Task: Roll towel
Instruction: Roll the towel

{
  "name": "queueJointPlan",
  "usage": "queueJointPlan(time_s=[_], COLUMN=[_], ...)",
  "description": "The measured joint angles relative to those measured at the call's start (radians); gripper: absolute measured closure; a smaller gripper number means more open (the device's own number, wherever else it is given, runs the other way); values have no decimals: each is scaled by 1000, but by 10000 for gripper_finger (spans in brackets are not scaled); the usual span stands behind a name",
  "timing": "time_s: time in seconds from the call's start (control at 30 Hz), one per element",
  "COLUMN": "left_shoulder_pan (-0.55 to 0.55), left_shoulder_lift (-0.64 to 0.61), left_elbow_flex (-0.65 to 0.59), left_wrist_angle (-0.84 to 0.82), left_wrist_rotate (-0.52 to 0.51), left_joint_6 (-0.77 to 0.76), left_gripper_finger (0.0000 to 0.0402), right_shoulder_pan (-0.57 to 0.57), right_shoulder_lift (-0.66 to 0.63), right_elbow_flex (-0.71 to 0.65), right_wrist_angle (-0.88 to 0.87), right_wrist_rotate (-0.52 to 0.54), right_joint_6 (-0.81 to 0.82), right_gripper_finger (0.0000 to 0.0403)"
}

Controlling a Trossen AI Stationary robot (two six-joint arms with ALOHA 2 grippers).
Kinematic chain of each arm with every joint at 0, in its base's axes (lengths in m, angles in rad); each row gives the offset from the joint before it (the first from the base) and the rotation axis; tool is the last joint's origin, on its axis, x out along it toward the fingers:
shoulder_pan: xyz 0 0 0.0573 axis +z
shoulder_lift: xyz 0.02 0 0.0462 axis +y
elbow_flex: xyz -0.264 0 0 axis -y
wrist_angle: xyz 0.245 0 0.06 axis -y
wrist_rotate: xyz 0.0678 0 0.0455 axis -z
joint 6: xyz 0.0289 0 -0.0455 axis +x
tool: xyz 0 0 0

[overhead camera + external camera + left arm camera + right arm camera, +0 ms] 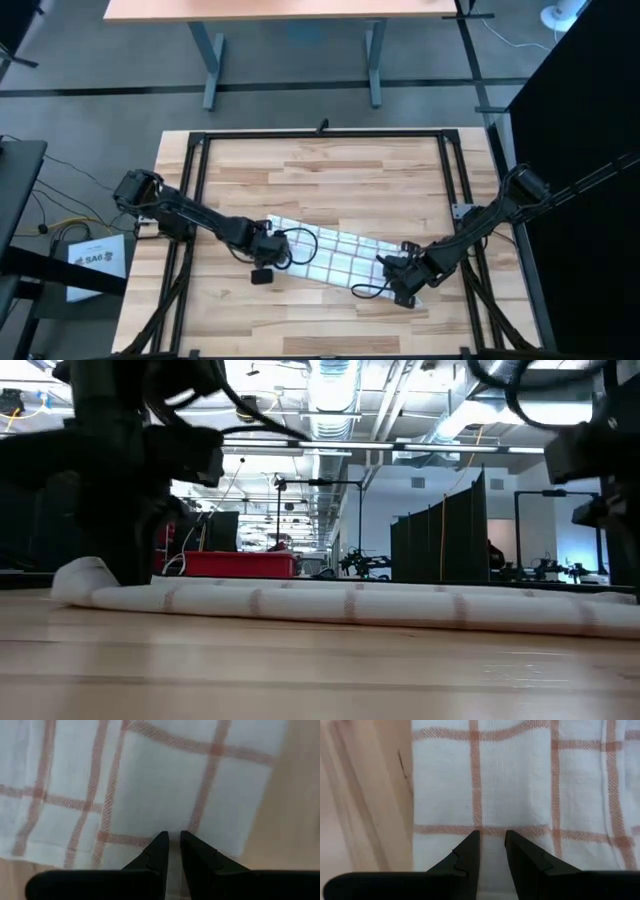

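Note:
The white towel with reddish-brown grid lines [340, 255] lies as a long narrow strip across the middle of the wooden table, slanting from far left to near right. In the low view [350, 605] it is a low band on the table, with its left end [85, 575] slightly raised. My left gripper [278, 250] is at the strip's left end. My right gripper [398, 278] is at its right end. Both are nearly closed over the cloth, as the left wrist view [173, 839] and the right wrist view [492, 836] show. My left gripper is over the towel at its near long edge [172, 831], close to the left end. It comes from above, pointing down. The towel is slightly raised off the table near the fingers. My right gripper is over the towel at its near long edge [492, 827], close to the right end [420, 795]. It comes from above, pointing down. The cloth lies flat and smooth on the table in front of the fingers.
Bare wooden table top [330, 170] stretches beyond the towel toward the far edge, and a narrower band [300, 320] lies toward the near edge. Black frame rails [200, 170] run along the table's left, right and far sides.

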Motion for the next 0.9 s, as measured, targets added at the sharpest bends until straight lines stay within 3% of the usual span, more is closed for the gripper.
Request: queueJointPlan(time_s=[0.43, 0.73, 0.9], left_shoulder_pan=[-175, -190, -190], left_shoulder_lift=[1, 1, -19], left_elbow_flex=[2, 7, 146], left_wrist_angle=[155, 211, 35], left_wrist_rotate=[-62, -68, -97], left_joint_6=[-376, -378, -282], left_gripper_finger=[366, 366, 366], right_shoulder_pan=[-44, -153, -122], right_shoulder_lift=[-51, -158, -255], right_elbow_flex=[-101, -127, -84], right_wrist_angle=[0, -50, -107], right_wrist_rotate=[-29, -40, -98], right_joint_6=[-181, -346, -241], right_gripper_finger=[321, 321, 321])
